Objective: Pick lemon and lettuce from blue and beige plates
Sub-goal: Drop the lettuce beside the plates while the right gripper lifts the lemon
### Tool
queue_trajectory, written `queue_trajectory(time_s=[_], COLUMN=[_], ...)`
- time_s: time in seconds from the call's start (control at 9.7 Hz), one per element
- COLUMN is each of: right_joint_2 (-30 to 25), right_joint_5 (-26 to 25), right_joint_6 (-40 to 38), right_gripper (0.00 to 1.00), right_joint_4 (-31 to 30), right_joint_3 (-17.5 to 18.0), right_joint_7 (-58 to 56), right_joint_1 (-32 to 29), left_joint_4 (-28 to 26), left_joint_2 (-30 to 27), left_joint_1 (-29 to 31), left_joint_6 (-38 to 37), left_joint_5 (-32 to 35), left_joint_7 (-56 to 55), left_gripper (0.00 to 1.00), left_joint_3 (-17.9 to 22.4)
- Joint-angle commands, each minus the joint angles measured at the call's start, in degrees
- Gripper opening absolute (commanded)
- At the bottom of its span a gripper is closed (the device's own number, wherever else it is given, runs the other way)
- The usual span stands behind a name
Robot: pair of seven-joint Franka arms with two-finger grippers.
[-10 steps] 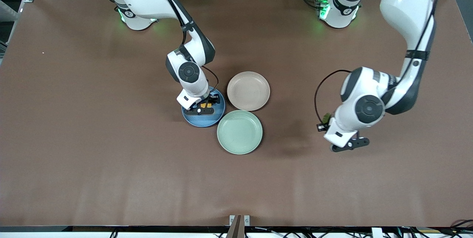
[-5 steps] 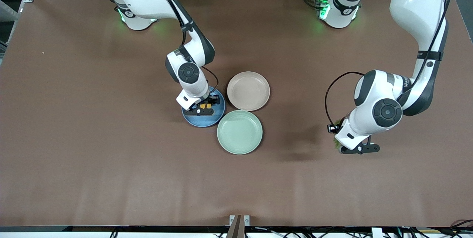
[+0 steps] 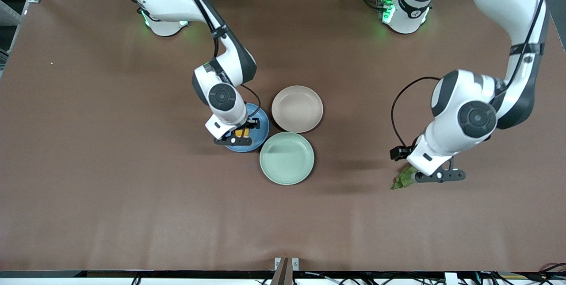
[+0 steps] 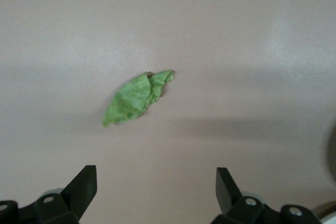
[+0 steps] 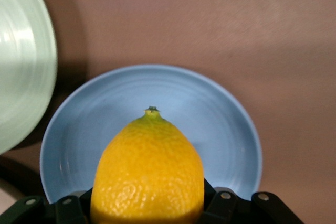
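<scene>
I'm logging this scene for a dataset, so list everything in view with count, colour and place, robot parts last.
lemon: 1, yellow-orange, held in the right gripper above the blue plate.
lettuce: 1, green, lying on the table toward the left arm's end, under the left gripper.
blue plate: 1, medium blue, mid-table, toward the right arm's end of the plate cluster.
beige plate: 1, pale pinkish beige, beside the blue plate, bare.
mint-green plate: 1, pale green, nearer the front camera than the other two, bare.
table: 1, brown.
right gripper: 1, black, shut on the lemon over the blue plate.
left gripper: 1, black, open, over the lettuce.
</scene>
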Motion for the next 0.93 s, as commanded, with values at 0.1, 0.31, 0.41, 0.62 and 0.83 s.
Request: queue_trajectory(time_s=[0.1, 0.31, 0.41, 0.62, 0.83], right_joint_2=[-0.3, -1.3, -2.2, -4.5, -5.8], right_joint_5=[0.9, 0.9, 0.9, 0.8, 0.8], right_joint_6=[-11.8, -15.4, -15.7, -18.4, -22.0], right_gripper=[0.31, 0.31, 0.3, 0.29, 0.29], right_joint_4=[8.5, 10.6, 10.9, 11.4, 12.2], right_joint_3=[0.4, 0.3, 0.3, 0.2, 0.1], right_joint_7=[-4.0, -6.2, -7.0, -9.2, -14.8], right_joint_1=[-4.2, -6.0, -7.1, -9.6, -12.9], left_joint_4=[-11.8, -20.8, -23.6, -23.8, -21.7], left_joint_2=[-9.7, -18.2, -21.3, -24.7, -27.7], left_joint_1=[-0.1, -2.8, -3.9, -5.1, -4.8], left_joint_6=[0.1, 1.6, 2.3, 1.2, -3.2], left_joint_5=[-3.0, -8.7, -9.5, -9.5, -9.6], left_joint_7=[-0.1, 0.9, 1.2, 0.7, 0.6], left_gripper=[1.0, 1.0, 1.0, 1.0, 1.0], left_joint_3=[0.4, 5.4, 5.8, 5.9, 6.1])
